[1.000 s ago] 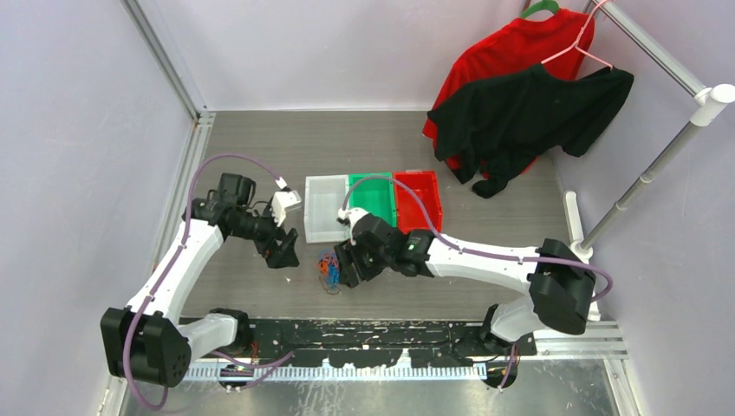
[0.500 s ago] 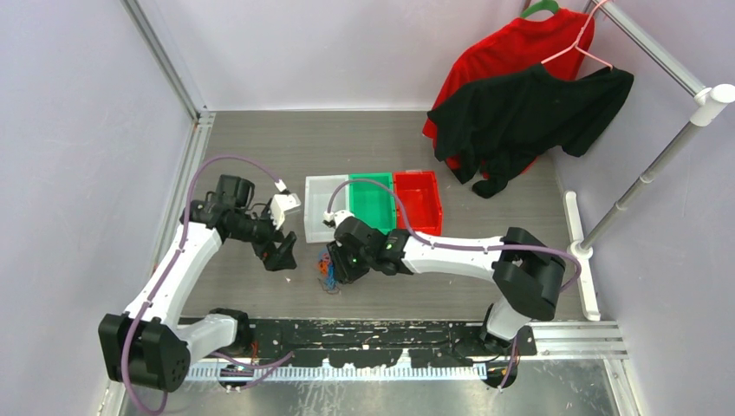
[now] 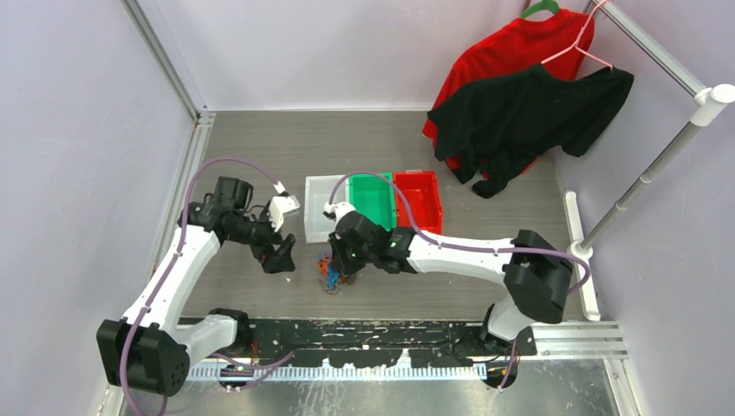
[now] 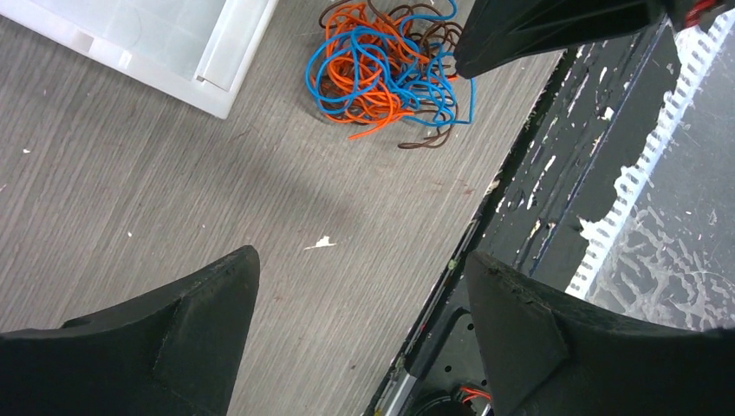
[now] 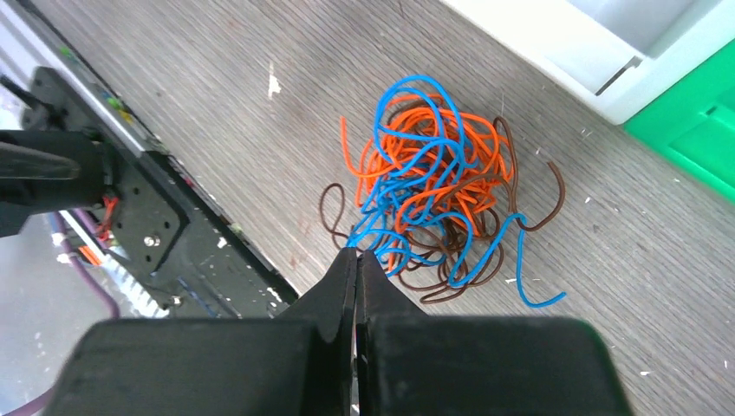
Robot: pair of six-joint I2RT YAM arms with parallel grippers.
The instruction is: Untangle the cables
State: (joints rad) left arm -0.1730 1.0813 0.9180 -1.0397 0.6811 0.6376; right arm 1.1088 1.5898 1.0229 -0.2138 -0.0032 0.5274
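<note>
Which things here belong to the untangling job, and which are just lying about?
Job: cables, a blue, orange and brown tangle; right tool, shut at the tangle's edge; left tool, open, apart from it.
Lying about: white bin, green bin, red bin; red shirt and black shirt on hangers.

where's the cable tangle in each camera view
Top external: the cables lie a little left of centre, on the near side of the white bin.
Left wrist: the cables are at top centre, right of the white bin corner.
Right wrist: the cables are at centre, with the white bin at upper right.
Shared landmark: the white bin.
</note>
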